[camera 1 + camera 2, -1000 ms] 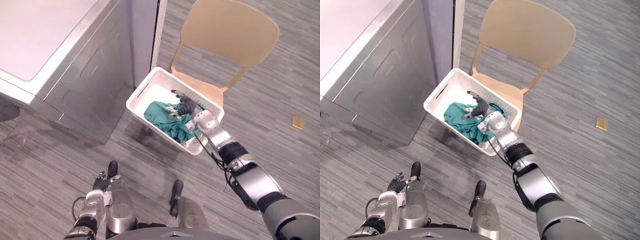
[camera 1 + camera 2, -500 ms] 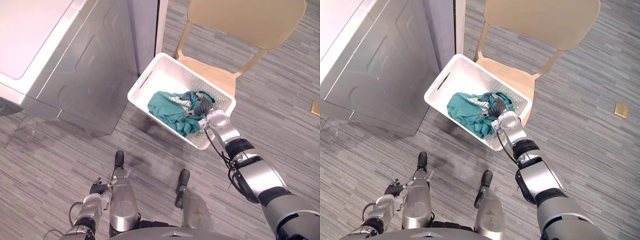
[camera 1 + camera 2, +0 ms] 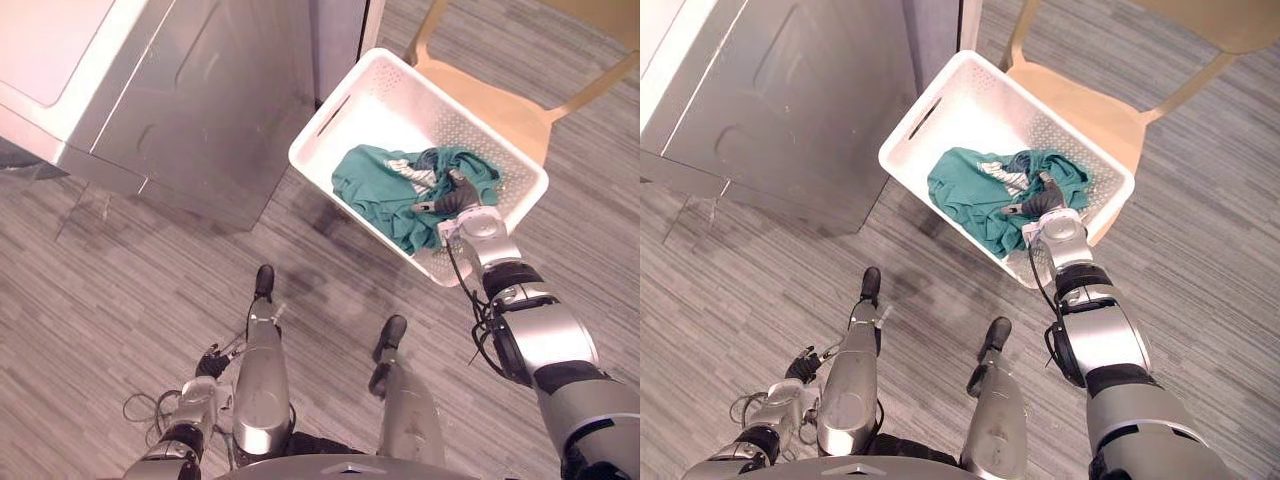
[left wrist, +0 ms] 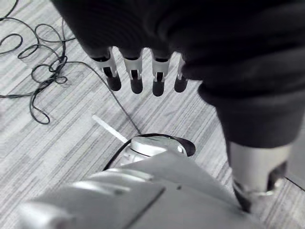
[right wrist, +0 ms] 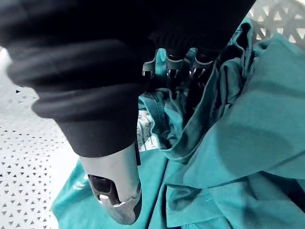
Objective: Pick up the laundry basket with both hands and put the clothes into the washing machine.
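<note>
A white laundry basket leans at the edge of the tan chair's seat. Teal clothes with a bit of white patterned cloth lie bunched in its near half. My right hand is inside the basket, sunk into the right side of the pile. Close up, teal folds wrap round my right hand. My left hand hangs low beside the leg, far from the basket. In its own wrist view the left hand has straight fingers over the floor and holds nothing.
The grey washing machine stands at the upper left, its side close to the basket's far-left corner. The tan chair is behind the basket at the upper right. Grey striped floor spreads in front of both.
The whole view has shifted, so basket and machine sit higher and to the right. My right hand has drawn back from the pile's middle toward the basket's near wall. The left hand still hangs low.
</note>
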